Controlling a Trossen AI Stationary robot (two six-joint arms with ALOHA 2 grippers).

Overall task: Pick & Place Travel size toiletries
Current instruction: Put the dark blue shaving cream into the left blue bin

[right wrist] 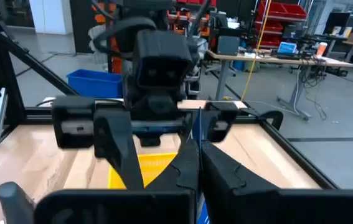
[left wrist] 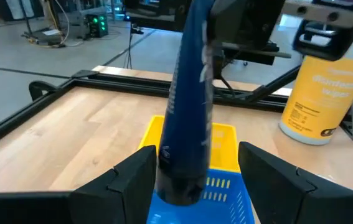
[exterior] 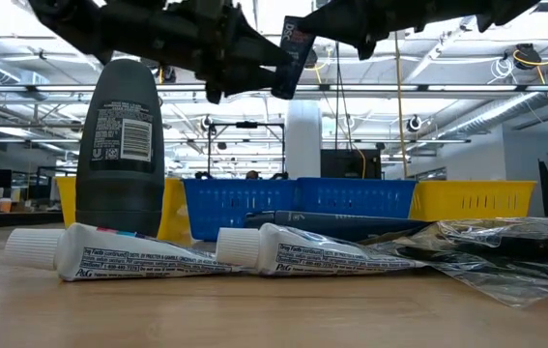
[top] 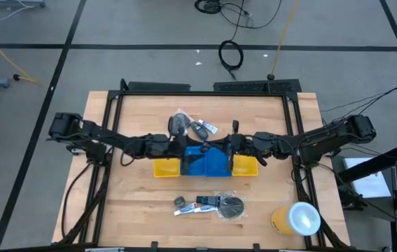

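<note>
Blue tube (left wrist: 185, 112): hangs upright in the air, cap end down, over the blue tray (top: 216, 166) at the middle of the surface (top: 135, 203).

Right gripper (right wrist: 196, 152): fingers closed flat on the tube's thin crimped end, carrying it from above.

Left gripper (left wrist: 195, 165): fingers spread wide, 1 on each side of the tube's lower body, neither seen touching it.

Step in hand, as judged: a pass between the 2 arms above the tray. To do it well, the left fingers should close squarely on the round body well above the cap, and the right should let go only once that grip is firm. A slack hold would let the tube swing or drop outside the tray.

Yellow trays (top: 164, 168) flank the blue one. More toiletries lie on the surface in 2 groups, 1 beyond the trays (top: 191, 127) and 1 in front of them (top: 209, 204).
</note>
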